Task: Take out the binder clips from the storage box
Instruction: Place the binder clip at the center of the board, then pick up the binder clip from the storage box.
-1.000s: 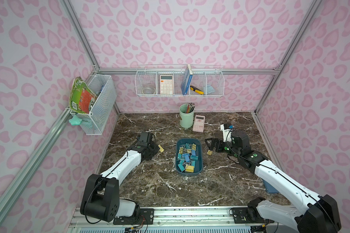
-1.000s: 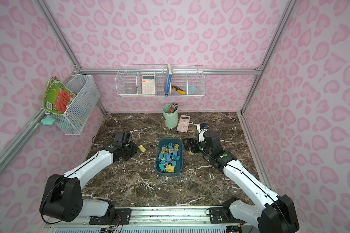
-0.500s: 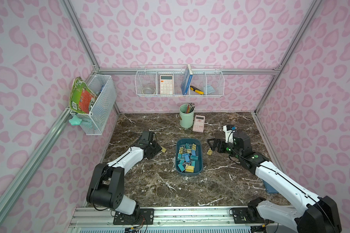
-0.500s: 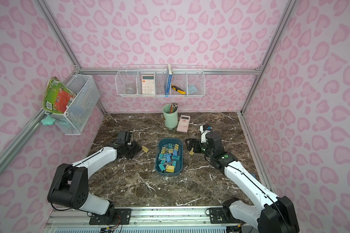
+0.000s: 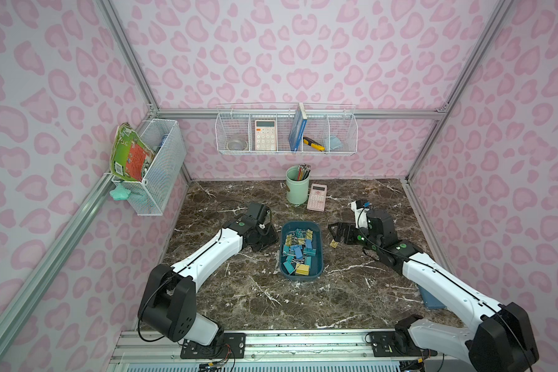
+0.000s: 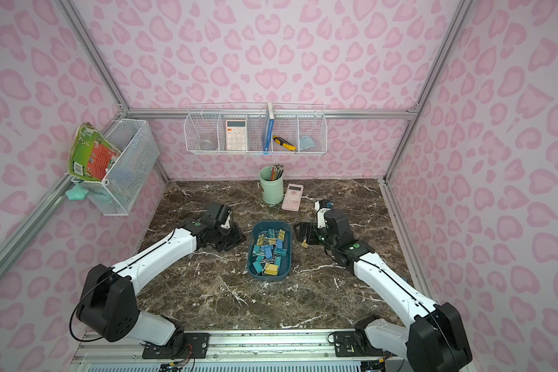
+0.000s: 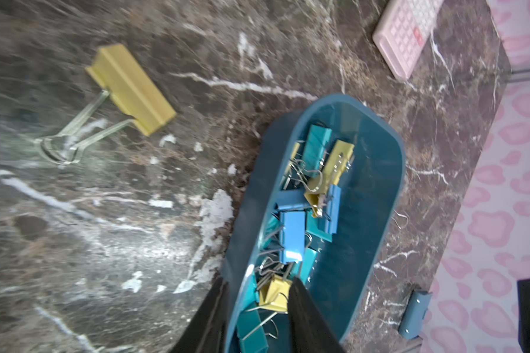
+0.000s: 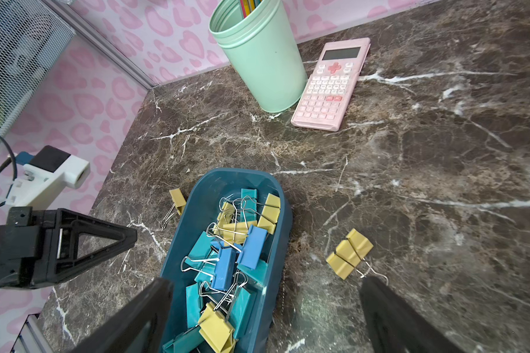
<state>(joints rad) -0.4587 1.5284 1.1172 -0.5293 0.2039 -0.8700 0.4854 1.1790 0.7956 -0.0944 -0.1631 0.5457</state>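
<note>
One storage box [image 5: 320, 257], dark teal, rounded corners, standing flat on the brown marble table top [image 5: 271, 299] between the two arms in both top views. One heap of binder clips [image 5: 298, 251] inside it, yellow, blue and teal bodies tangled with silver wire handles; the exact count cannot be told. One loose yellow clip [image 8: 349, 253] on the marble near the box's wall on the right arm's side, not touching it, its wire handles reaching toward a finger of the right gripper [image 8: 265, 281]. One second yellow clip [image 7: 129, 88] on the marble on the left arm's side, just beside the box in the right wrist view, handles stretched out flat. One left gripper [image 7: 259, 281], held above the table beside the box, fingers parted partway with nothing between them. The right gripper has its fingers spread wide and grips nothing. One mint-green pencil cup [image 5: 297, 190] behind the box, pencils standing in it. One pink calculator [image 5: 317, 197] lying flat just beside the cup
</note>
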